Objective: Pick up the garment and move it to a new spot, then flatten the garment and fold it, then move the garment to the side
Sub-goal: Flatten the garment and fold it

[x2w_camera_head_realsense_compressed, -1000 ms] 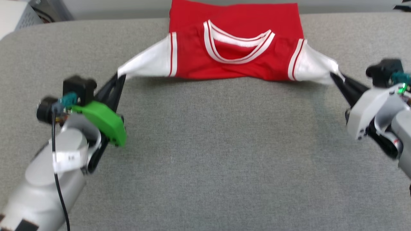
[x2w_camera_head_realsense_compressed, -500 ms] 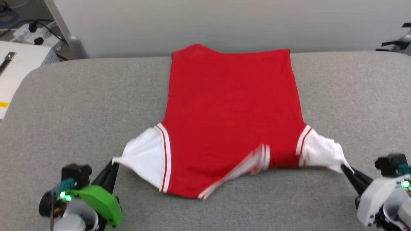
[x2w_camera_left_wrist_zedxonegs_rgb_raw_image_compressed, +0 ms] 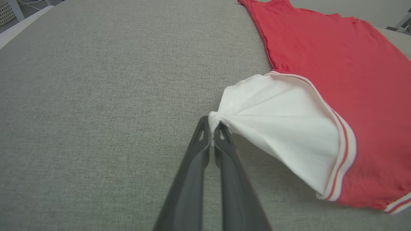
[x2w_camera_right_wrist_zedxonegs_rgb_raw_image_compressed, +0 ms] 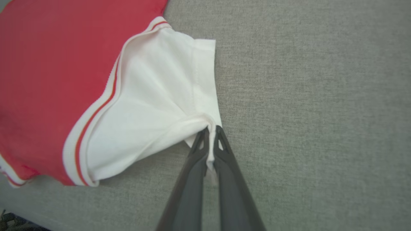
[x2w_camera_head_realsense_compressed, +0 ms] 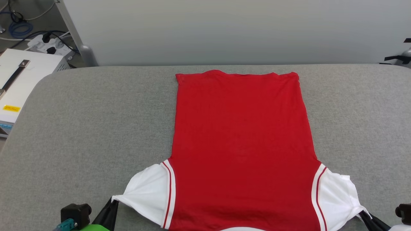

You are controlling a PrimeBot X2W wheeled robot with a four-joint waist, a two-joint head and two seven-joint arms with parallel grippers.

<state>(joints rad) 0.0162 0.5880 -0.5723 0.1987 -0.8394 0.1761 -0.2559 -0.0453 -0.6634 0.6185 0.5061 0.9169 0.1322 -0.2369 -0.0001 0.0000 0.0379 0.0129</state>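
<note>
The garment [x2w_camera_head_realsense_compressed: 240, 144] is a red T-shirt with white sleeves, spread plain-side up on the grey table, hem at the far side and shoulders toward me. My left gripper [x2w_camera_head_realsense_compressed: 113, 201] is shut on the tip of the white sleeve at the lower left; in the left wrist view the gripper [x2w_camera_left_wrist_zedxonegs_rgb_raw_image_compressed: 212, 125] pinches the bunched sleeve [x2w_camera_left_wrist_zedxonegs_rgb_raw_image_compressed: 282, 128]. My right gripper [x2w_camera_head_realsense_compressed: 364, 214] is shut on the other sleeve at the lower right; in the right wrist view the gripper [x2w_camera_right_wrist_zedxonegs_rgb_raw_image_compressed: 210, 131] clamps the sleeve's corner [x2w_camera_right_wrist_zedxonegs_rgb_raw_image_compressed: 154, 106]. Both sleeves are pulled outward.
The grey padded table [x2w_camera_head_realsense_compressed: 96, 128] extends wide on both sides of the shirt. A white box [x2w_camera_head_realsense_compressed: 19, 83] and a power strip with cables [x2w_camera_head_realsense_compressed: 48, 46] sit beyond the table's left edge. A pale wall [x2w_camera_head_realsense_compressed: 224, 32] rises behind.
The shirt has been drawn toward me and laid out flat, back up, its folded collar part now unrolled. The head camera has tilted up, so both grippers sit lower in the picture.
</note>
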